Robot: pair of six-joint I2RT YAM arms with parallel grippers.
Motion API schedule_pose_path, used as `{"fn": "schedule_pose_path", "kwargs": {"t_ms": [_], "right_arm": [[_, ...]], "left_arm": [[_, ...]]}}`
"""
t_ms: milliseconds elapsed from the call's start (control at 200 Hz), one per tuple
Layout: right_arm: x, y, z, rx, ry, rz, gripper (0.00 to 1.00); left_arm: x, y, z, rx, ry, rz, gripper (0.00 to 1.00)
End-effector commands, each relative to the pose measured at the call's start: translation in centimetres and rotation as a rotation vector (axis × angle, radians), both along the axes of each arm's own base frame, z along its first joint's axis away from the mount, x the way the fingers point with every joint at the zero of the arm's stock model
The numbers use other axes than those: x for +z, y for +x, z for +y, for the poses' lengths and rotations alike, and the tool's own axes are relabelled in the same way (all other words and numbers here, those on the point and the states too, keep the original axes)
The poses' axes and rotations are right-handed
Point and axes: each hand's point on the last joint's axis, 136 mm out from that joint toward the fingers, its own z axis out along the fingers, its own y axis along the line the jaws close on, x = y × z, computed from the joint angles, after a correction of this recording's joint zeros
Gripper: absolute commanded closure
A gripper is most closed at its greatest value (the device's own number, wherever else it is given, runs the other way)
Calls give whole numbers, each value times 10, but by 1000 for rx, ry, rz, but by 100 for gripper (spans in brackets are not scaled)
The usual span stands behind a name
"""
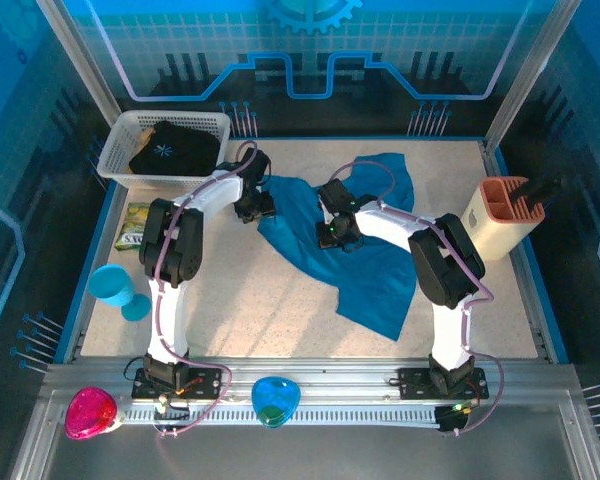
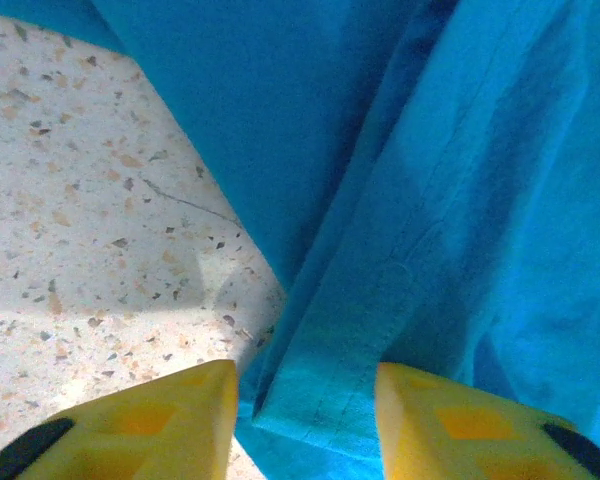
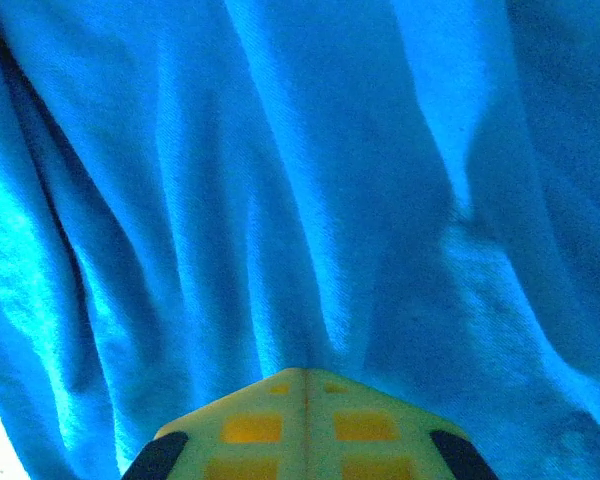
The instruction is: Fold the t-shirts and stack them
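Observation:
A teal-blue t-shirt (image 1: 380,270) lies crumpled across the middle and right of the speckled table. My left gripper (image 1: 255,205) is at its left edge. In the left wrist view the left gripper (image 2: 305,420) stands open, its yellow fingers (image 2: 160,420) either side of a stitched hem of the teal t-shirt (image 2: 460,200). My right gripper (image 1: 335,235) sits on the shirt's middle. In the right wrist view the right gripper (image 3: 305,372) is shut, with folds of the teal t-shirt (image 3: 280,180) running into its tips. A black t-shirt (image 1: 170,148) with a pale starburst lies in the white basket (image 1: 118,150).
A light-blue cup (image 1: 115,285) stands at the left edge, with a green snack packet (image 1: 135,225) behind it. A tan holder (image 1: 505,215) stands at the right. A pink object (image 1: 88,412) and a blue one (image 1: 275,400) rest on the near rail.

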Motion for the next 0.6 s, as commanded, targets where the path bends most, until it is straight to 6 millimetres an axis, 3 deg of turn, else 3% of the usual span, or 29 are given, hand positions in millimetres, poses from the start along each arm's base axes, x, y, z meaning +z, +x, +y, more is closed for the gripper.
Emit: {"fn": "schedule_pose_path", "kwargs": {"t_ms": [0, 255, 400, 596], "right_arm": [[9, 1, -4, -20, 5, -17, 100], [13, 0, -6, -23, 4, -24, 100], [19, -2, -10, -25, 3, -36, 100], [33, -10, -15, -13, 20, -58, 100]], "left_arm": [[-12, -6, 0, 12, -19, 34, 66], [-4, -4, 1, 10, -21, 14, 100], [10, -8, 3, 12, -21, -4, 100], [61, -41, 13, -5, -15, -41, 100]]}}
